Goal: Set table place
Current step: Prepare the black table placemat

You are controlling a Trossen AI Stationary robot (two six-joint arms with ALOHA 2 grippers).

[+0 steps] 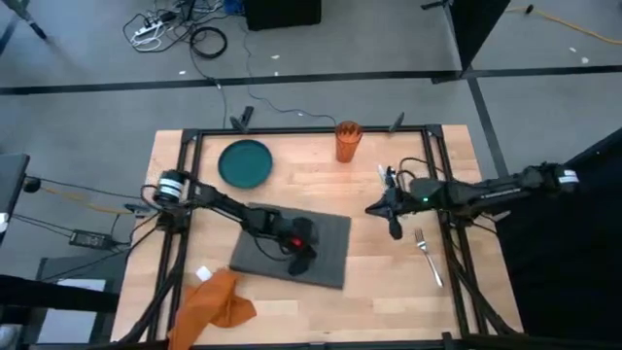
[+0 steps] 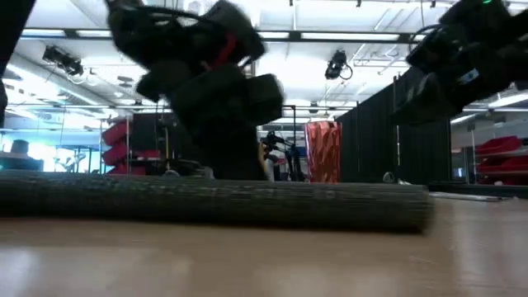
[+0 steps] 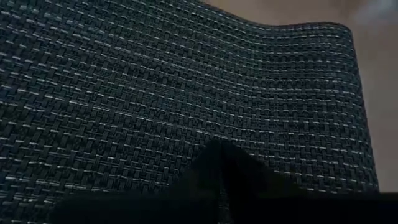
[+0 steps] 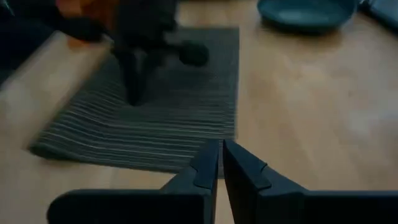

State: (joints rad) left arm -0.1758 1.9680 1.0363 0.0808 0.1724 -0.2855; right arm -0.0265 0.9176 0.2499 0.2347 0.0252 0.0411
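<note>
On the table point(image 1: 389, 282), empty teal plate point(image 1: 244, 162) beside orange cup point(image 1: 347, 141).

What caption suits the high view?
Left gripper down on the grey placemat; right gripper hovers beside it, near the fork.

Right claw point(image 4: 221, 163) closed, left claw point(image 1: 302, 245) low.
</note>
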